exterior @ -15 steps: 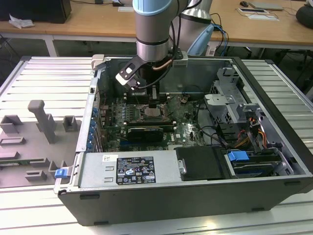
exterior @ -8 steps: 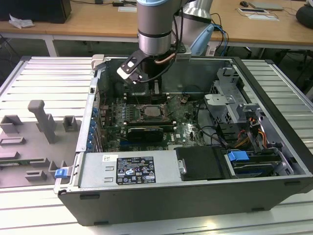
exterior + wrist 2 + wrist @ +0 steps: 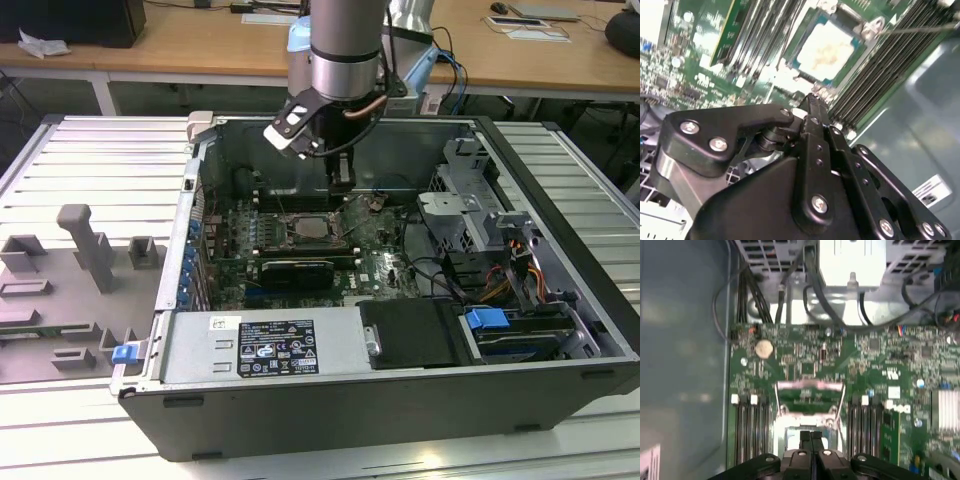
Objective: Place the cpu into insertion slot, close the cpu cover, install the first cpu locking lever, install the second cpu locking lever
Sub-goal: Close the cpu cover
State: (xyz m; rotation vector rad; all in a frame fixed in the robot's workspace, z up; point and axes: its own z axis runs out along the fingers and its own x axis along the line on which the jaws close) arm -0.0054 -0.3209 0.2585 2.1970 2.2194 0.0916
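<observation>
Fingers [image 3: 815, 112] are pressed together with nothing between them, tips hovering just beside the insertion slot [image 3: 790, 60]. The cpu [image 3: 832, 47] already lies flat in it, pale top up. In the first wrist view the cpu cover [image 3: 810, 386] stands raised at the slot's edge, so closing it looks like the step in hand. That likely calls for a gentle push on its upper edge, clear of the thin locking lever [image 3: 920, 27].
</observation>
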